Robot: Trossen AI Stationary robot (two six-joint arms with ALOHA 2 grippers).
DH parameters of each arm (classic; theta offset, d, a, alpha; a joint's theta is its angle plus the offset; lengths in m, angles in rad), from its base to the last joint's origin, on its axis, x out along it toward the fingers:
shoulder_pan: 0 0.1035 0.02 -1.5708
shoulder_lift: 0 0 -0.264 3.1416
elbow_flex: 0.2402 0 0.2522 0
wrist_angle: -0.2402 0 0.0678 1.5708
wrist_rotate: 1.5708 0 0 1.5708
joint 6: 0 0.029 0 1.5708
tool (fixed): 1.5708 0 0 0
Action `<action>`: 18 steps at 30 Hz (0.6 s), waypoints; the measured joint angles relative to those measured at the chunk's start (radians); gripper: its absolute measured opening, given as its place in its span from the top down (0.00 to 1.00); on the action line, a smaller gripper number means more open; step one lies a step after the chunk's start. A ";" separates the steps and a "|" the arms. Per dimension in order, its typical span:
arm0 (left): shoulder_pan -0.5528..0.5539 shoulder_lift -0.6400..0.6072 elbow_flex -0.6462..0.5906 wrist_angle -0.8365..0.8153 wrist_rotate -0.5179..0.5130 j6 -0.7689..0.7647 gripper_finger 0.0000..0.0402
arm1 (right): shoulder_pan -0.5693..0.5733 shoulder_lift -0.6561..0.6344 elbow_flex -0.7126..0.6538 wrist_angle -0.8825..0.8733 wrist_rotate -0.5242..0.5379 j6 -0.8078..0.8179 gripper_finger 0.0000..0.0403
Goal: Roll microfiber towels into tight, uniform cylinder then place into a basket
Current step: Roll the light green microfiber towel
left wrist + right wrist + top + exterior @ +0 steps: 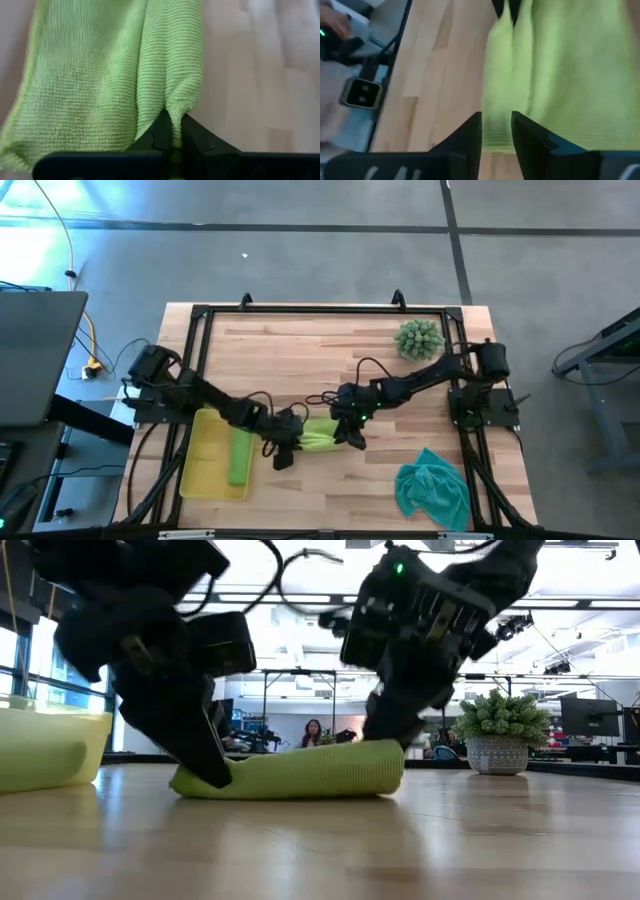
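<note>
With the left gripper pinching one end of the folded lime towel and the right gripper slackened at the other, regrip with the right to roll it up on the table.

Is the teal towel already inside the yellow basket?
No. In the high view the teal towel lies crumpled on the table, far from the basket, which holds only a rolled green towel.
</note>
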 joint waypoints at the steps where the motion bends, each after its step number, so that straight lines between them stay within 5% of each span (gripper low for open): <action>1: 0.014 0.000 0.000 0.000 0.041 -0.026 0.98 | 0.007 -0.019 0.000 -0.011 0.024 -0.040 0.76; 11: 0.190 0.008 -0.007 -0.008 0.344 -0.118 0.97 | 0.216 -0.103 0.000 -0.047 0.447 -0.552 0.80; 18: 0.246 0.008 -0.007 -0.014 0.382 -0.146 0.97 | 0.304 -0.046 0.000 -0.039 0.728 -0.612 0.81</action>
